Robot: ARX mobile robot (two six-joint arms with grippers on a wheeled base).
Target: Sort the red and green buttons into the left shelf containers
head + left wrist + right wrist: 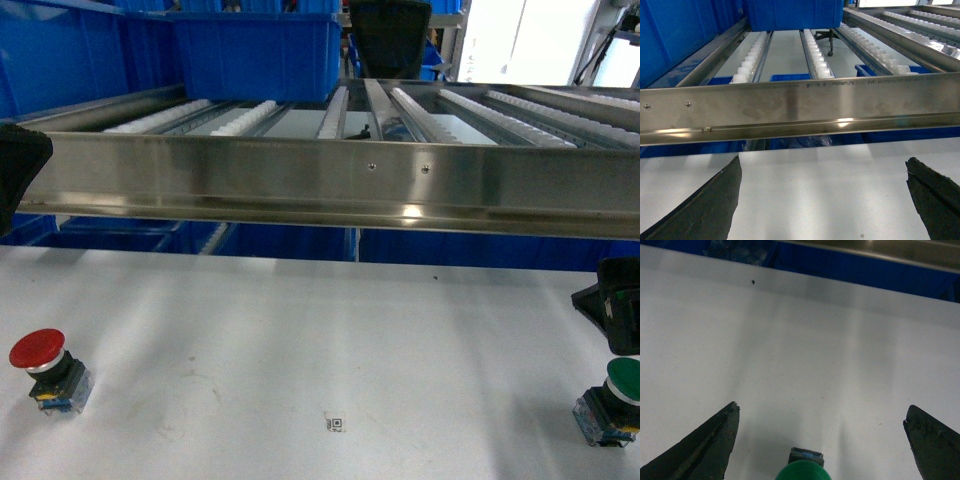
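Observation:
The red button (40, 362) stands upright on the white table (300, 330) at the near left, with no gripper at it. At the near right stands the green button (612, 392); its cap (802, 472) shows at the bottom edge of the right wrist view, between and behind the fingertips. My right gripper (821, 412) is open and hovers just above and behind the green button (612, 310), not touching it. My left gripper (822, 167) is open over bare table, facing the shelf. Large blue tubs (255, 50) sit on the shelf's rollers at the upper left (790, 12).
A steel shelf rail (330, 185) crosses the whole view above the table's far edge, with roller tracks (250, 115) behind it. Smaller blue bins (120, 238) sit below the rail. A tiny printed marker (336, 424) lies on the table's middle front.

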